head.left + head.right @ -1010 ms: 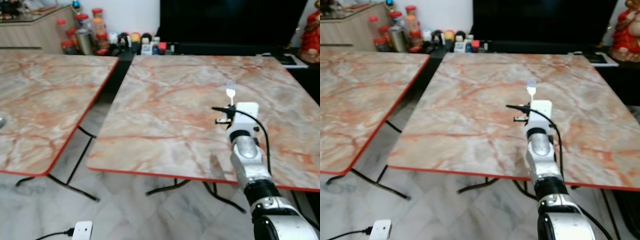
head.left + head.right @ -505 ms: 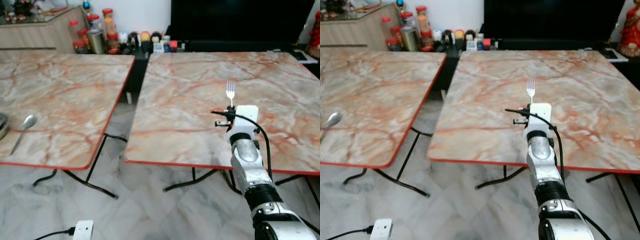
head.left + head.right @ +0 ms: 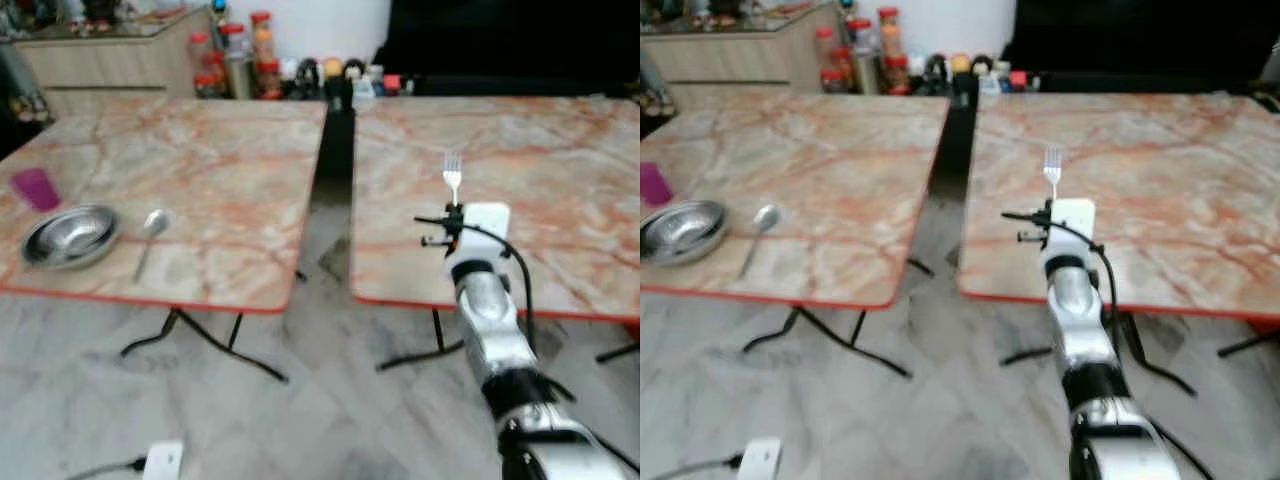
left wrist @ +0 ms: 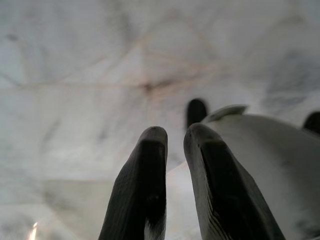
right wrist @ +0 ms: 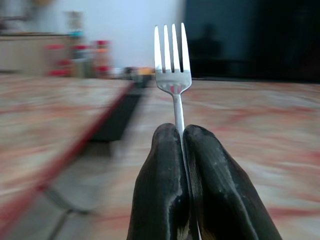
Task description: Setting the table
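Right gripper (image 5: 181, 131) is clamped tight on a fork (image 5: 173, 65), tines pointing forward, held out over the near edge of the right table (image 3: 560, 150). The left table (image 3: 200, 170) has a steel bowl (image 3: 70, 235) near its front edge with a spoon (image 3: 150, 235) lying just beside it, and a purple cup (image 3: 35, 187) close behind the bowl. Jars and bottles (image 3: 240, 60) are lined up on a low counter along the far wall. Left gripper (image 4: 172, 137) hangs down over the marble floor, fingers nearly together and holding nothing.
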Available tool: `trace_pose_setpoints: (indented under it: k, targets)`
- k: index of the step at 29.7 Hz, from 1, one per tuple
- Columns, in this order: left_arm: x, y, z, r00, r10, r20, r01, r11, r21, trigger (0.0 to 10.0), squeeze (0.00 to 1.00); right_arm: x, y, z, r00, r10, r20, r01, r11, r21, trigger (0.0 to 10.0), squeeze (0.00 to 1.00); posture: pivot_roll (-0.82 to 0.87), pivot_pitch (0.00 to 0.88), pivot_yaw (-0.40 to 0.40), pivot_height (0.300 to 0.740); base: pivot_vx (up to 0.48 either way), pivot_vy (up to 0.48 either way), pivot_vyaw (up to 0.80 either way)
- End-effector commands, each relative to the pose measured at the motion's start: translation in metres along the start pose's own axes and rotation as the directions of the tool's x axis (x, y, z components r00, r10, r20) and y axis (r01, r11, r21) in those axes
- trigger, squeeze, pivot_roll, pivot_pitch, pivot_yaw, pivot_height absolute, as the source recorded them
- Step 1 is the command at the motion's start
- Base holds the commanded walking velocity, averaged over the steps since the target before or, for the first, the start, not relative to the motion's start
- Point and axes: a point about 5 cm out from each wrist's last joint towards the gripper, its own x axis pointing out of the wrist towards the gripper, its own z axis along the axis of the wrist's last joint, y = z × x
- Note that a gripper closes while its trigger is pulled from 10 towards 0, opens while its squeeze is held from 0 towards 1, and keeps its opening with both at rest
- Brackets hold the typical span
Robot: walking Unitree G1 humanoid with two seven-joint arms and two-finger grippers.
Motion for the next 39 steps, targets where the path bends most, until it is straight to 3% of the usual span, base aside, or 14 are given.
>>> trace_pose_setpoints:
  k: [1,33,39]
  targets:
    - [0.0006,-0.0019,0.0028,1.000,-0.004,0.011,0.004,1.000,-0.007,10.0,0.00,0.0031,-0.0102,0.0084,0.999,-0.023,0.026,0.024,1.000,-0.008,10.0,0.00,0.00,0.000,0.021,0.740,0.000,0.480,0.00]
    - [0.0007,-0.0032,0.0028,1.000,-0.003,0.015,0.003,1.000,-0.009,10.0,0.00,0.0035,-0.0052,0.0087,1.000,-0.002,0.015,0.002,1.000,-0.009,10.0,0.00,0.01,0.000,0.018,0.740,0.000,0.480,0.00]
    - [0.0006,-0.0026,0.0036,1.000,-0.002,0.020,0.002,1.000,0.004,10.0,0.00,0.0038,-0.0044,0.0083,1.000,-0.001,0.013,0.001,1.000,-0.008,10.0,0.00,0.01,0.000,0.017,0.740,0.000,0.052,0.00]
